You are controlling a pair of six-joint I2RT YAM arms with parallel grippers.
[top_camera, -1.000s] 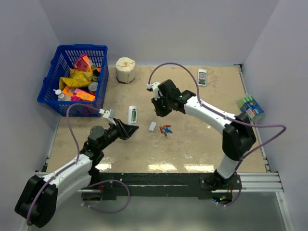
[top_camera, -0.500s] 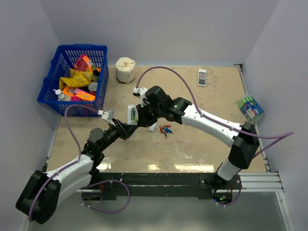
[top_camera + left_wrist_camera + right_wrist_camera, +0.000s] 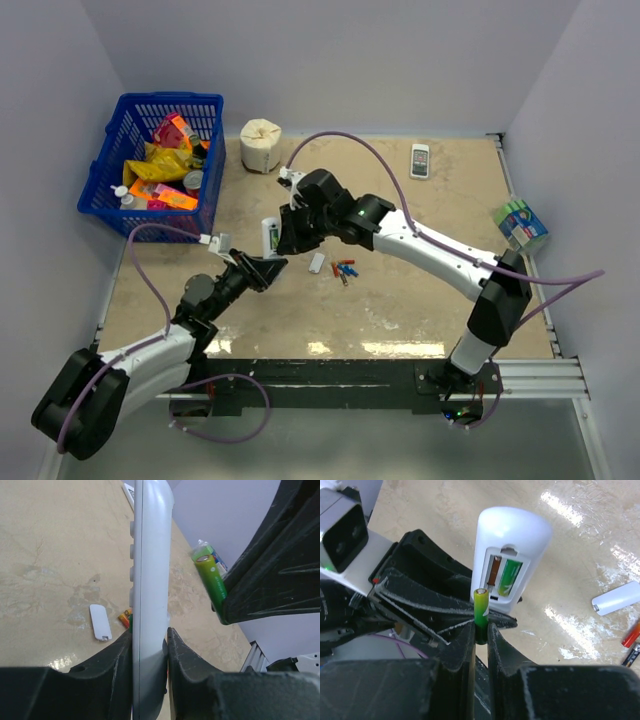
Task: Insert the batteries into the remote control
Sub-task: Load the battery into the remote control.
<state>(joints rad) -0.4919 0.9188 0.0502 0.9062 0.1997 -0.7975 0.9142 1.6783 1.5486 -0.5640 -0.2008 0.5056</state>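
Right claw is clenched on a slim green battery, lower half hidden between the fingers. Its tip sits just below the open compartment of the silver-white remote. Left claw grasps the remote, held end buried. One green cell is seated; the other slot is unclear. Loose red and blue batteries and a white cover lie nearby on the beige table.

No writing is legible; print on the packets in the basket is too small.

left pincer clamped | right pincer clamped | wrists close together
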